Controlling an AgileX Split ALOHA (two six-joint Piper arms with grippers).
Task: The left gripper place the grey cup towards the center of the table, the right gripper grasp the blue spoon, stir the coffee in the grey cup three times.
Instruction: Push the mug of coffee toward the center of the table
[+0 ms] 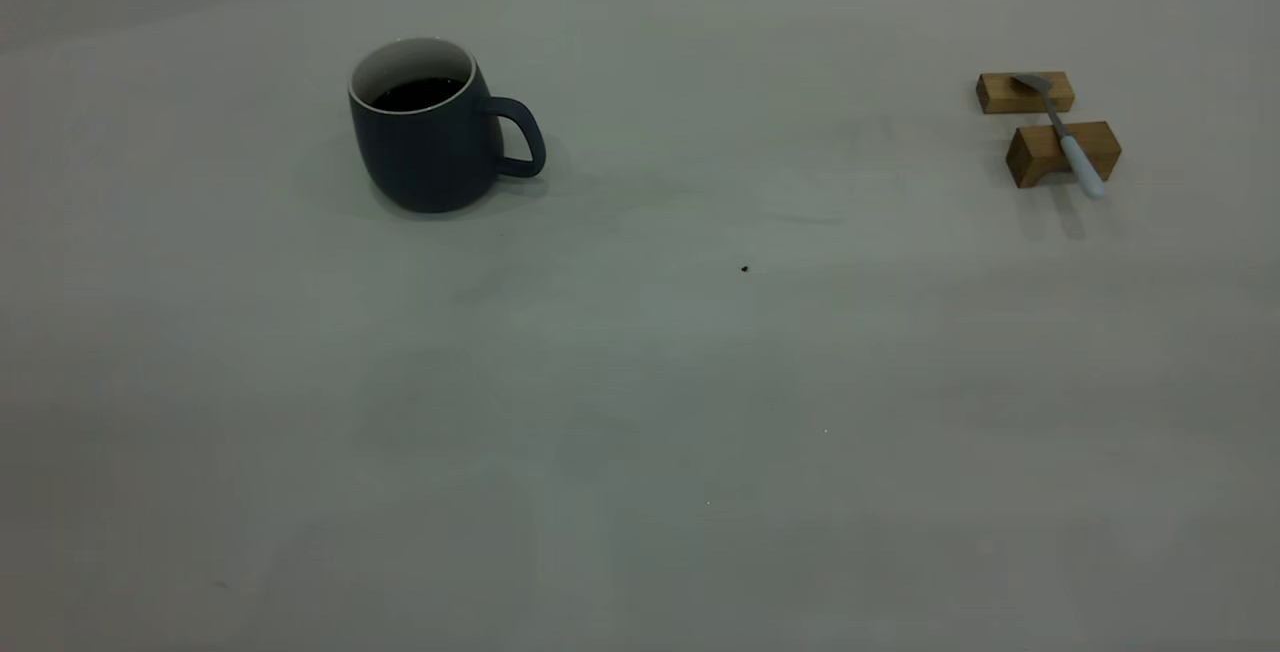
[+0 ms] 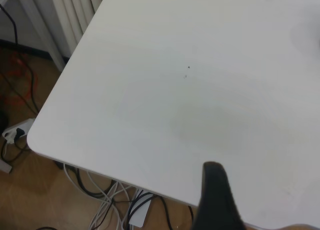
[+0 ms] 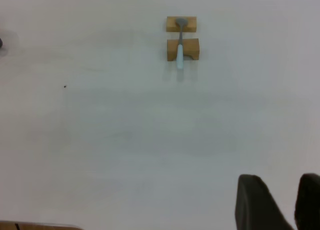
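Observation:
The grey cup (image 1: pixel 425 147) stands upright on the table (image 1: pixel 640 412) left of centre, its handle toward the middle, with dark coffee (image 1: pixel 415 94) inside. The blue spoon (image 1: pixel 1065 137) lies across two wooden blocks at the far right, also seen as the blue spoon (image 3: pixel 180 49) in the right wrist view. Neither arm shows in the exterior view. My left gripper (image 2: pixel 280 177) hangs over the table's corner, one dark finger (image 2: pixel 215 195) showing, nothing in it. My right gripper (image 3: pixel 282 182) hovers well short of the spoon, fingers slightly apart and empty.
Two small wooden blocks (image 1: pixel 1025 92) (image 1: pixel 1050 154) carry the spoon. A tiny dark speck (image 1: pixel 744 269) marks the middle of the table. Beyond the rounded table corner (image 2: pixel 37 140) are a wooden floor, cables (image 2: pixel 105 200) and a radiator.

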